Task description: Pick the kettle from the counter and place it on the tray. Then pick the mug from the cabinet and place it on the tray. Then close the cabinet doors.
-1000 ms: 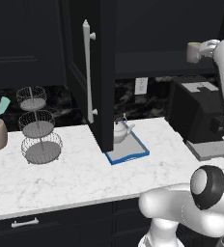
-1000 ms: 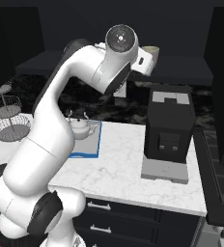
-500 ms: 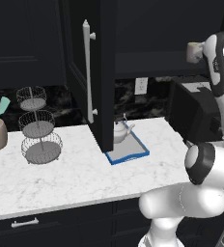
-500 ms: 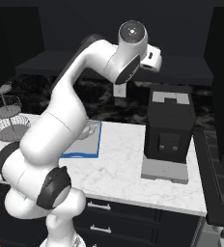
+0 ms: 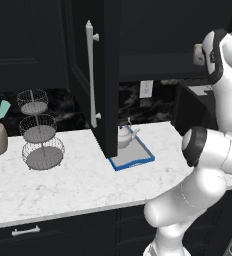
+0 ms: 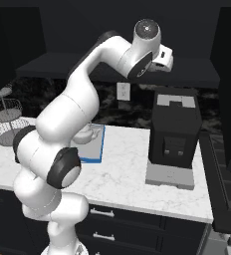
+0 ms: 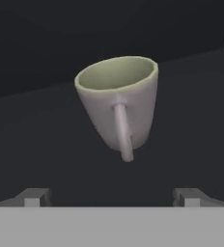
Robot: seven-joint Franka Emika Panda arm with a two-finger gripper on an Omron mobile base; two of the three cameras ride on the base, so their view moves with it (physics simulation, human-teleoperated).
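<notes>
Right now I see my gripper spread wide and holding nothing, its fingertips well apart. At twelve o'clock from them the mug stands on the dark cabinet shelf, handle facing me. Down on the counter, the kettle sits on the tray.

You get flat, even rendered light with no clear source. The counter reads bright and glare-free, while the cabinet interior sinks into near-black with little detail. Shadows are faint. In the hand view the mug looks soft and slightly blurred, dimly lit against dark grey.
</notes>
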